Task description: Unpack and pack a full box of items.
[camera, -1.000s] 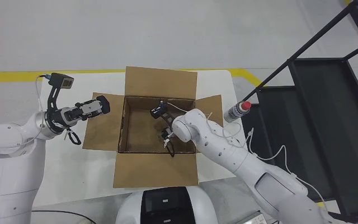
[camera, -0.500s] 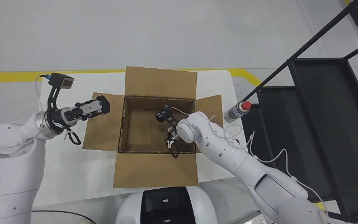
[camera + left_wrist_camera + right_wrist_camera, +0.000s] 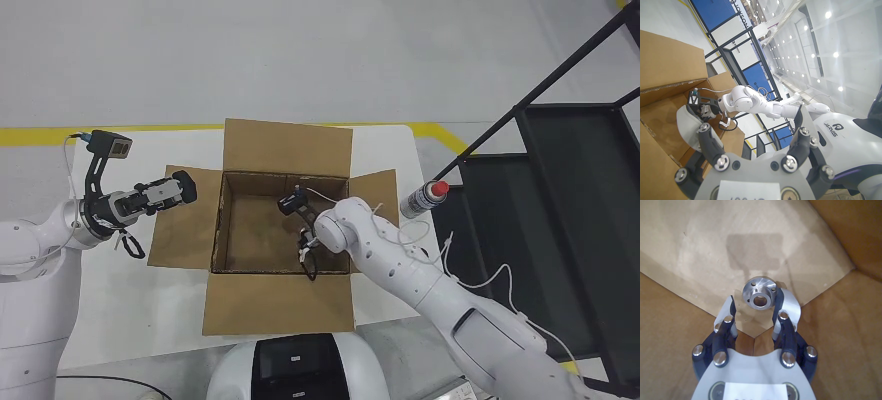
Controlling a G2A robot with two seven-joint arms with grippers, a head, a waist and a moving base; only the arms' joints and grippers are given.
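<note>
An open cardboard box (image 3: 255, 235) sits mid-table with its flaps spread. My right gripper (image 3: 302, 232) is down inside it near the right wall. In the right wrist view a small silver metal flange (image 3: 761, 283) with a centre bore lies on the box floor by a corner. The right gripper (image 3: 755, 298) is open with one finger on each side of the flange. My left gripper (image 3: 185, 187) hangs open and holds nothing, above the box's left flap. In the left wrist view the left gripper (image 3: 743, 111) faces across the box toward the right arm.
A white spray can with a red cap (image 3: 424, 199) stands on the table to the right of the box. A black metal rack (image 3: 560, 200) stands beyond the table's right edge. Bare white table (image 3: 110, 300) lies left of the box.
The right arm has shifted a little toward the box's right wall and near side, with its wrist lower in the box. The left arm has not moved.
</note>
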